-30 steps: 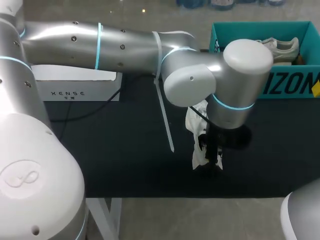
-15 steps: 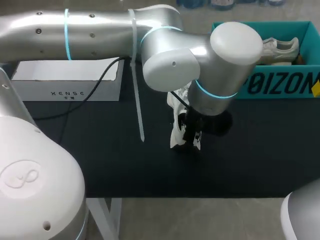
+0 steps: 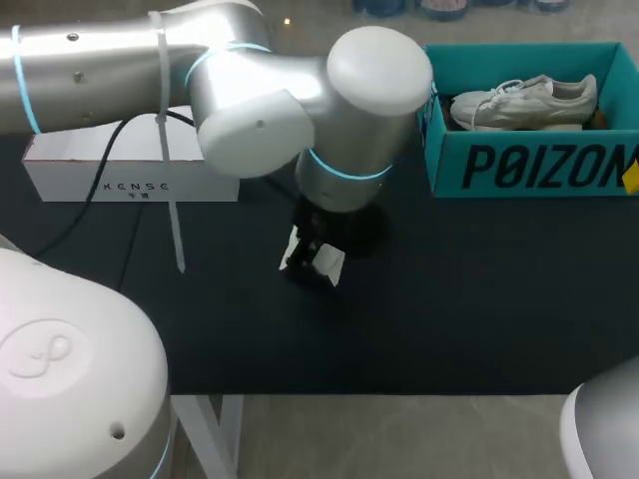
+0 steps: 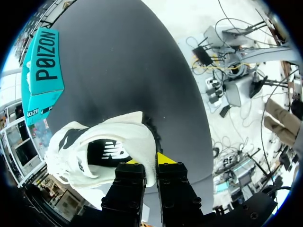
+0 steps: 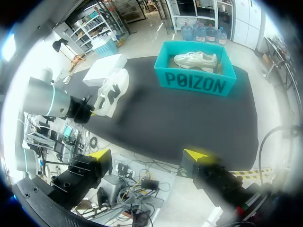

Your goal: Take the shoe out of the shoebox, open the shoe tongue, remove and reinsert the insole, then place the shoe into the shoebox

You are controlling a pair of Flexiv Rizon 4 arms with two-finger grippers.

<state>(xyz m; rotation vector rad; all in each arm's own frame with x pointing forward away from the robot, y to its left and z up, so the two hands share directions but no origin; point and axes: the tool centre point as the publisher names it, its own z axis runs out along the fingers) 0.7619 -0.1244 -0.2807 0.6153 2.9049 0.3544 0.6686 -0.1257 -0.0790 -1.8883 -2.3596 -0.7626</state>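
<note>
The left arm, entering from the upper left of the frame, holds a white shoe [image 4: 97, 149] over the black counter [image 3: 469, 309] near centre frame. The left claw [image 4: 147, 161] is clenched on the shoe's collar edge, one yellow tip on each side of the fabric. The teal shoebox [image 3: 529, 168] sits at the upper right of the frame, well apart from the held shoe, with a second pale shoe [image 3: 524, 98] lying inside it. A white box [image 3: 120, 168] rests at the counter's upper left. The right claw [image 5: 147, 154] is released, its fingers spread wide and grasping nothing, off the counter's near edge.
</note>
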